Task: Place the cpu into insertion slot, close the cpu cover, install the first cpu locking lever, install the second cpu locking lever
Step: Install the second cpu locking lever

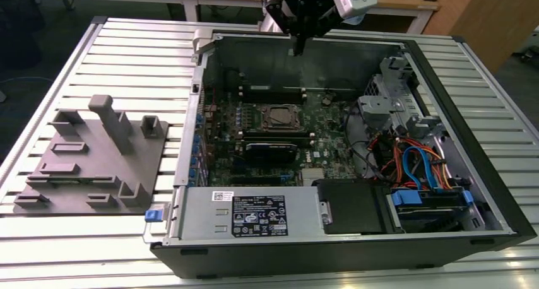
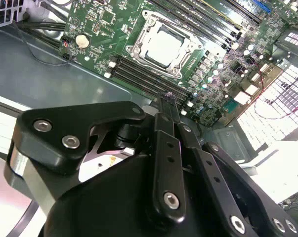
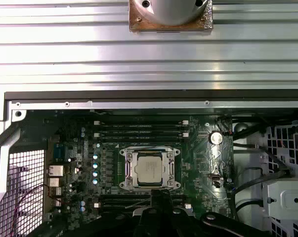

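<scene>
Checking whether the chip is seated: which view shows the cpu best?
The second wrist view: the cpu appears large and bright, lying in the insertion slot with the cpu cover framing it. The first wrist view shows it square-on but smaller. The exterior view shows it as a small patch on the motherboard.

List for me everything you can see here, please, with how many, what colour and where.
computer case: one, black, lying open on the slatted table
motherboard: one, green, on the floor of the case
insertion slot: one, black with silvery rim, mid-board
cpu: one, silver-grey, lying in the slot
cpu cover: one, silvery frame, down around the cpu
memory slots: several, black, on both sides of the socket
power supply: one, grey, at the case's near edge
cables: a bundle, blue, orange and black, exterior view's right
fixture plate: one, grey, on the table, exterior view's left
pincer: one, black, above the case's far wall
</scene>
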Controlling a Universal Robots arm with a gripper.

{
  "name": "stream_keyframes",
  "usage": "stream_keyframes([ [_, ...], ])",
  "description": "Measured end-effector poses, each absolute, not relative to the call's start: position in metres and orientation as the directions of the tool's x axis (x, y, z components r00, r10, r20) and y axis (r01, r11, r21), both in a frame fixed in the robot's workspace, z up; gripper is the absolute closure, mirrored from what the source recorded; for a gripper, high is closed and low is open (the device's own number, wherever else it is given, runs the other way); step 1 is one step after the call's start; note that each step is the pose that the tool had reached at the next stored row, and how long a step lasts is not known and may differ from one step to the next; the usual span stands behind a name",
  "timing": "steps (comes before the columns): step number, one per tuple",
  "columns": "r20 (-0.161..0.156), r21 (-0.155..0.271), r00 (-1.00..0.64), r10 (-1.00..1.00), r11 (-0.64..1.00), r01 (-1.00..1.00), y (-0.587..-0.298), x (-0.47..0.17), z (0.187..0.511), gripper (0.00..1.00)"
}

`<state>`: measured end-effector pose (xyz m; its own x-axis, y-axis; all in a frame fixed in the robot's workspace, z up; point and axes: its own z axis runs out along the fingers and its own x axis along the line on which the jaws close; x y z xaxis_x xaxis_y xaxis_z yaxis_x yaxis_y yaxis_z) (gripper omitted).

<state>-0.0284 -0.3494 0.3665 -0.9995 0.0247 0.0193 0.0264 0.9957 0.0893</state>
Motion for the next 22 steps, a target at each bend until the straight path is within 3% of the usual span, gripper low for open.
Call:
stream_keyframes([
  [22,0.019,0.092,-1.0,0.025,0.995,0.026,-0.3573,-0.0284,0.3627,0.89],
])
